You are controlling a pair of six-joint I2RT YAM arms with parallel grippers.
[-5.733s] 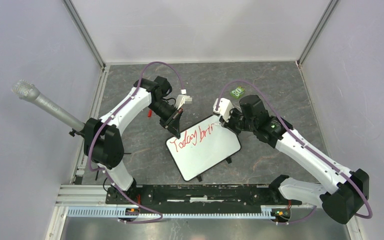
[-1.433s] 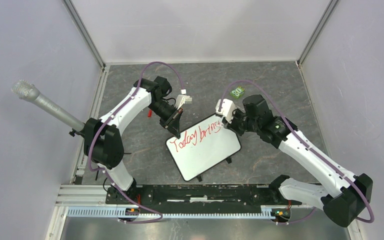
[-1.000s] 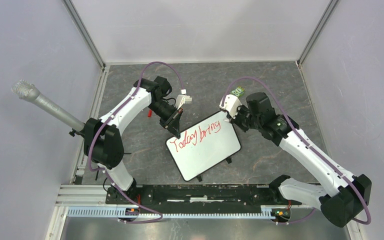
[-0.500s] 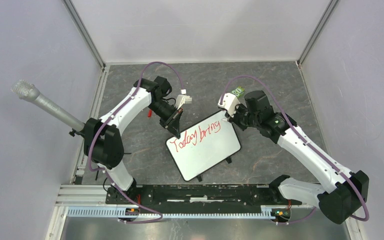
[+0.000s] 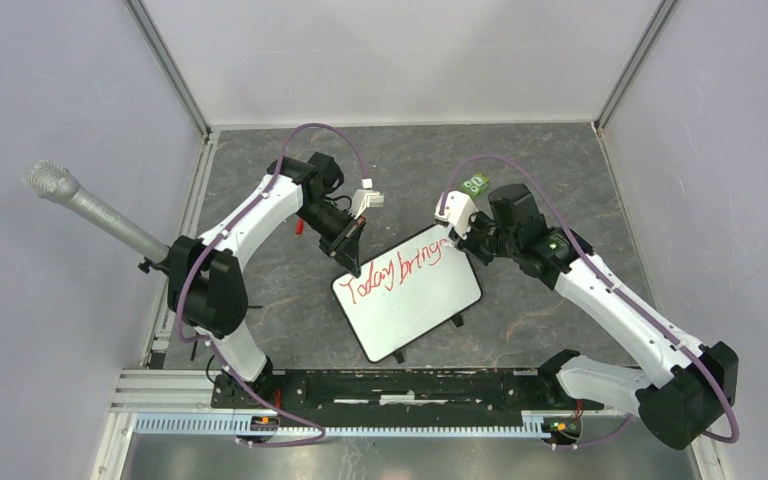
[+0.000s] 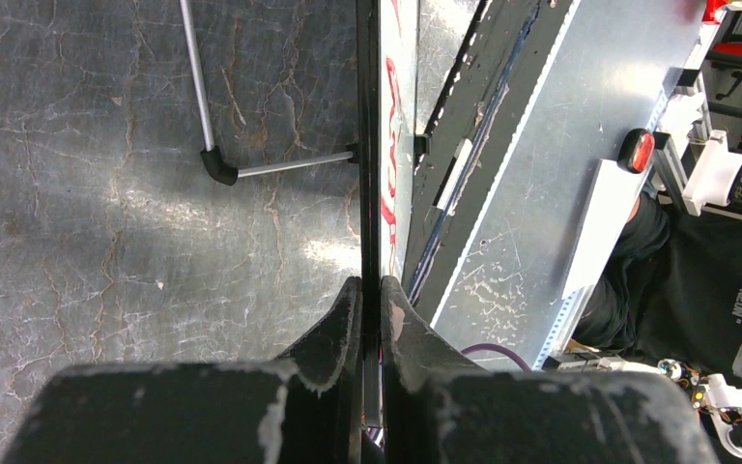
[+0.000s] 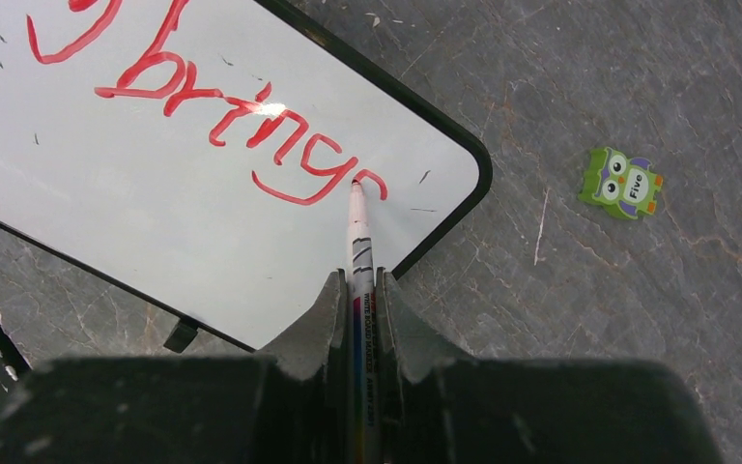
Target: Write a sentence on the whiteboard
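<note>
The whiteboard (image 5: pixel 415 305) lies tilted in the middle of the floor, seen edge-on in the left wrist view (image 6: pixel 371 145). Red words "Today bring" plus a part-drawn last letter (image 5: pixel 397 268) run along its far edge, also in the right wrist view (image 7: pixel 242 126). My left gripper (image 5: pixel 350 262) is shut on the board's far left rim (image 6: pixel 371 290). My right gripper (image 5: pixel 457 240) is shut on a white marker pen (image 7: pixel 359 242). Its tip touches the board at the end of the last red stroke, near the far right corner.
A small green owl eraser (image 5: pixel 476 184) lies on the dark stone floor behind the right gripper, also in the right wrist view (image 7: pixel 622 183). A small red object (image 5: pixel 299 227) lies under the left arm. A grey microphone (image 5: pixel 90 207) juts in at the left. The metal rail (image 5: pixel 400 388) runs along the near edge.
The red writing has grown from "Today bri" to "Today bring" and a further stroke. My right gripper moved right along the board, then slightly back. The left arm has not moved.
</note>
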